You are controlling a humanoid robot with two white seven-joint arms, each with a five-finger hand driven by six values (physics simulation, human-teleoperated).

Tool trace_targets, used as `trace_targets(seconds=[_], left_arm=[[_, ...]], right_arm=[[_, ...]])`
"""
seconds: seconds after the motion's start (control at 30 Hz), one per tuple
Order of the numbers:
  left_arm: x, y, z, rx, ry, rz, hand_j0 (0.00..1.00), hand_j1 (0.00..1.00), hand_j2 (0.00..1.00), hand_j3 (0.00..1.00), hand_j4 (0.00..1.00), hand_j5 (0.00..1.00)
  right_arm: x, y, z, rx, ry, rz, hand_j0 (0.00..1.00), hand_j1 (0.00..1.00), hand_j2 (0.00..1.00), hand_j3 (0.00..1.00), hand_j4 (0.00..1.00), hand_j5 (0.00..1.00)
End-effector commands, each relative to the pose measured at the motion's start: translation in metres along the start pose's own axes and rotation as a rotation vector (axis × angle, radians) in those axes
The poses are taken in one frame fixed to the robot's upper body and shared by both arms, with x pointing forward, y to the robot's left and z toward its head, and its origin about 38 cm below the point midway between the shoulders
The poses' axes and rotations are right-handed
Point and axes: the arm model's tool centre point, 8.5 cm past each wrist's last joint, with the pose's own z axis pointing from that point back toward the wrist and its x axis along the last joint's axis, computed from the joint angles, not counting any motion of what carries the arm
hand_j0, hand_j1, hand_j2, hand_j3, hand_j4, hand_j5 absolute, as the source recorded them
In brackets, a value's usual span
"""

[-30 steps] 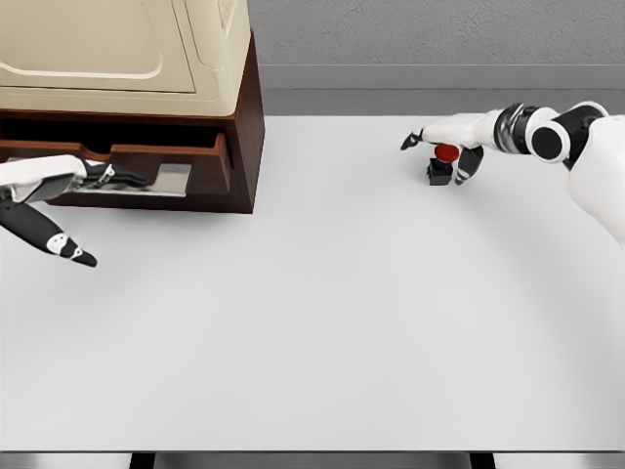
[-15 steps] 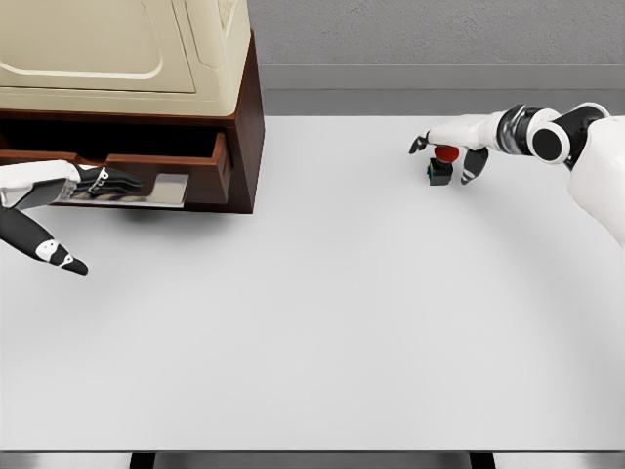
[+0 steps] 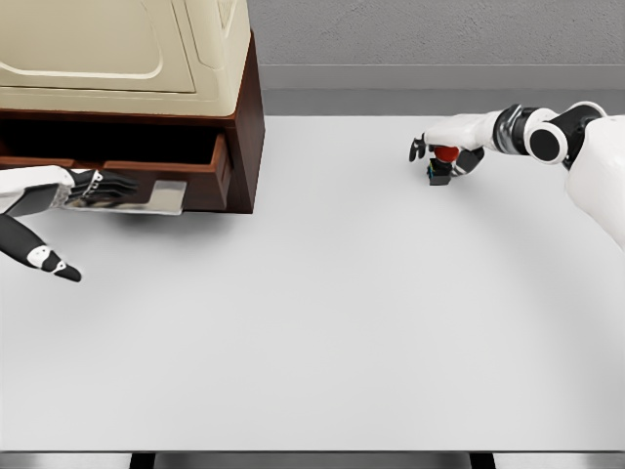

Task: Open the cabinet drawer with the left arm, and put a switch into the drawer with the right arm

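Meanwhile, we saw the left hand (image 3: 103,186) gripping the drawer (image 3: 161,181) handle (drawer partly out), and the right hand (image 3: 444,154) fingers curled around the switch (image 3: 442,164) far right.

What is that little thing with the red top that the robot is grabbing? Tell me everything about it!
It is the switch, a small push button with a round red cap on a dark, boxy base that shows a bit of green low down. It looks like plastic. It stands upright on the white table, far on the right side near the back edge. The right hand has its fingers curled around it, partly hiding it. It is far from the drawer.
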Motion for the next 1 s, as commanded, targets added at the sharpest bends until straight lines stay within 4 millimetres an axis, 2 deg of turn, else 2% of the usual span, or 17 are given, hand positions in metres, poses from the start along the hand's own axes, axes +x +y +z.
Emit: trace_targets(seconds=[0.0,0.13,0.47,0.6,0.97], left_arm=[[-0.006,0.002,0.006,0.011,0.045,-0.034,1.00,1.00,1.00,1.00,1.00,1.00],[-0.006,0.002,0.008,0.015,0.044,-0.026,1.00,1.00,1.00,1.00,1.00,1.00],[-0.006,0.002,0.011,0.017,0.034,0.008,1.00,1.00,1.00,1.00,1.00,1.00],[-0.007,0.001,0.011,0.015,0.032,0.017,1.00,1.00,1.00,1.00,1.00,1.00],[-0.006,0.000,0.009,0.012,0.023,0.022,1.00,1.00,1.00,1.00,1.00,1.00]], right_arm=[[0.000,0.000,0.001,-0.002,0.000,-0.002,0.66,0.66,0.66,0.66,0.66,0.66],[-0.001,0.000,0.001,-0.002,0.001,-0.003,0.64,0.64,0.64,0.64,0.64,0.64],[-0.001,0.000,0.001,-0.002,-0.003,0.001,0.48,0.48,0.48,0.48,0.48,0.48],[0.001,-0.002,0.002,-0.005,-0.014,0.011,0.46,0.46,0.46,0.46,0.46,0.46],[0.025,-0.022,0.005,-0.054,-0.072,0.072,0.45,0.45,0.45,0.45,0.45,0.45]])
